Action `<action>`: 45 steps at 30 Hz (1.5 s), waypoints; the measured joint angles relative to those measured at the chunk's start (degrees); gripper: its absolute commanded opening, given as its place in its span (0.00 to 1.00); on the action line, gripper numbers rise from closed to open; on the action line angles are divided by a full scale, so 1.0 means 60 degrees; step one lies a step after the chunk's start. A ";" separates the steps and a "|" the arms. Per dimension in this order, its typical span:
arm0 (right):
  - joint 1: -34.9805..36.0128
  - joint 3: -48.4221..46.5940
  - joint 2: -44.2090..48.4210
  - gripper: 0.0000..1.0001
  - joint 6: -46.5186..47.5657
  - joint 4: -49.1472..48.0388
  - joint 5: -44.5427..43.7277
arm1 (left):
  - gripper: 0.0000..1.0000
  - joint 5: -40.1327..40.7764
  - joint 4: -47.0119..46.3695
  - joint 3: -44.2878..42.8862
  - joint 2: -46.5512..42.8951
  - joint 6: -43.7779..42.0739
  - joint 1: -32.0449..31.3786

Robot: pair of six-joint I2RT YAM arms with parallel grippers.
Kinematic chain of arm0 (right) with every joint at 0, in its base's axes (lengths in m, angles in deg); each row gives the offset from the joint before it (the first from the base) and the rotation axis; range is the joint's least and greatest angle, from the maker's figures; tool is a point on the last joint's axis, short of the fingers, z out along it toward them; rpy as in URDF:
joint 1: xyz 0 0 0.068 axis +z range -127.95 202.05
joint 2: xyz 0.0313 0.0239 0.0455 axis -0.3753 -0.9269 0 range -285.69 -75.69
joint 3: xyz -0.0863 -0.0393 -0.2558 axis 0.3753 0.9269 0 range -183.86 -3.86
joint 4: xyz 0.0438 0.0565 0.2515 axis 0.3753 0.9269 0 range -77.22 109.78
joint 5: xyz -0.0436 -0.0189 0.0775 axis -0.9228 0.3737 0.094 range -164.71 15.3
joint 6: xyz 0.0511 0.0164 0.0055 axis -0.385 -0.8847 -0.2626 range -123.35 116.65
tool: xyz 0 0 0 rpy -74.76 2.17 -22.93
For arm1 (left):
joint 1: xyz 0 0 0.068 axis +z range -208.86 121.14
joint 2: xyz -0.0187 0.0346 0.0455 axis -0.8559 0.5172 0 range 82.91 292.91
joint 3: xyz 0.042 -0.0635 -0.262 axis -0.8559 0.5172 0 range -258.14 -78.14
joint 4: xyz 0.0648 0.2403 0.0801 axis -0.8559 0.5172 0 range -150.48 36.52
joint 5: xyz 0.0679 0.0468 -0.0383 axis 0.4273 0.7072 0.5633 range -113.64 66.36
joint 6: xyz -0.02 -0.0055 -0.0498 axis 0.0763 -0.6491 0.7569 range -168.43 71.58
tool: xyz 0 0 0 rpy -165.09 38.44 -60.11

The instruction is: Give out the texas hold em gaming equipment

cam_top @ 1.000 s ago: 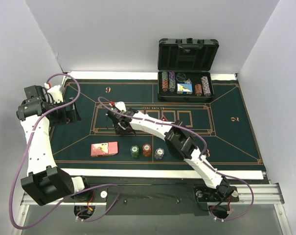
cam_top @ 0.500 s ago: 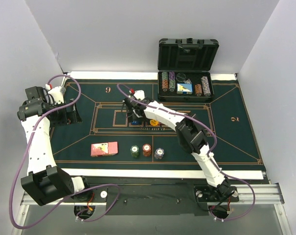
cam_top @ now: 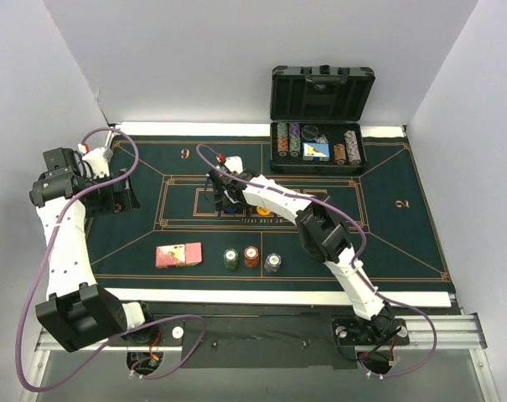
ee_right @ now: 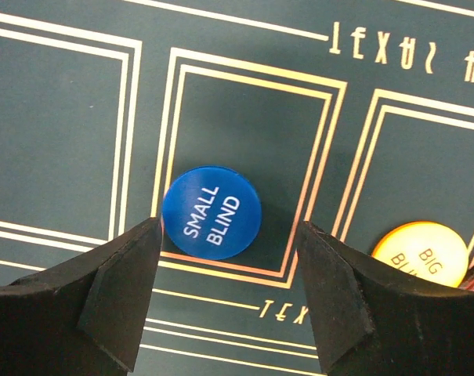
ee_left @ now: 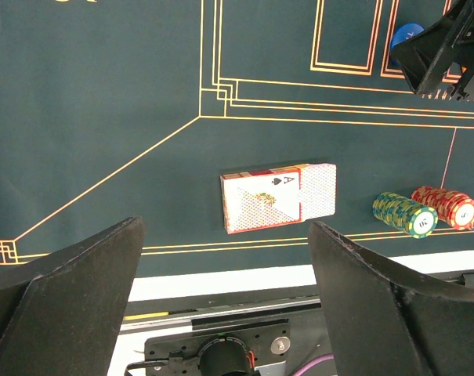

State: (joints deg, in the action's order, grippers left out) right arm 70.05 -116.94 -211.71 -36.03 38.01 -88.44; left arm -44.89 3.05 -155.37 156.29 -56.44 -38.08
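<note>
A blue "small blind" disc lies flat in a lined box of the mat, and an orange "big blind" disc lies in the box to its right. My right gripper hovers open just above the blue disc and grips nothing; from the top it is at the mat's centre. A pink-backed deck of cards lies near the front, ace facing up. Beside it stand green, red and grey-purple chip stacks. My left gripper is raised at the far left, wide open and empty.
The open black case sits at the back right of the green mat, holding rows of chips and a card box. White walls close in three sides. The white table edge and mounting rail run along the front.
My right gripper has moved right and farther back along the centre boxes, then edged slightly left. The left arm has stayed put.
</note>
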 measured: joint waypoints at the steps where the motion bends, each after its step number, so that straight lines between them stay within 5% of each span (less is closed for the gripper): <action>1: 0.0022 0.0000 -0.0011 0.62 -0.0011 -0.0040 0.0047 | 0.97 0.0000 0.0000 0.0000 0.0000 0.0000 0.0000; 18: 0.0382 -0.1319 -0.0976 0.34 -0.0011 -0.0608 0.0754 | 0.97 0.0047 0.0000 0.0000 0.0000 -0.0200 0.0000; 23: 0.0973 -0.1759 -0.1330 0.40 0.0073 -0.1333 0.1759 | 0.97 0.0040 -0.0011 0.0029 0.0000 -0.0211 0.0000; 26: 0.1297 -0.1767 -0.1366 0.58 0.0040 -0.1632 0.2616 | 0.97 0.0022 -0.0062 0.0175 0.0011 -0.0211 0.0000; 31: 0.1566 -0.1770 -0.1344 0.66 -0.0018 -0.1949 0.3446 | 0.97 -0.0182 -0.0208 0.0423 0.0153 -0.0215 0.0000; 36: 0.0980 0.0739 0.0237 0.70 -0.0120 -0.2532 0.3435 | 0.97 -0.0339 -0.0758 0.0521 0.0707 -0.0171 -0.0463; 45: -0.1526 0.5056 0.5206 0.72 -0.0073 -0.2889 0.1851 | 0.97 0.0721 -0.2590 0.0499 0.3348 0.0430 -0.3719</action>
State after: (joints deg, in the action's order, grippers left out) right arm 60.90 -86.60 -180.48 -36.47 20.68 -77.34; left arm -40.57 -12.49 -152.38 176.38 -53.86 -60.40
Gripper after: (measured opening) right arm 0.719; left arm 0.972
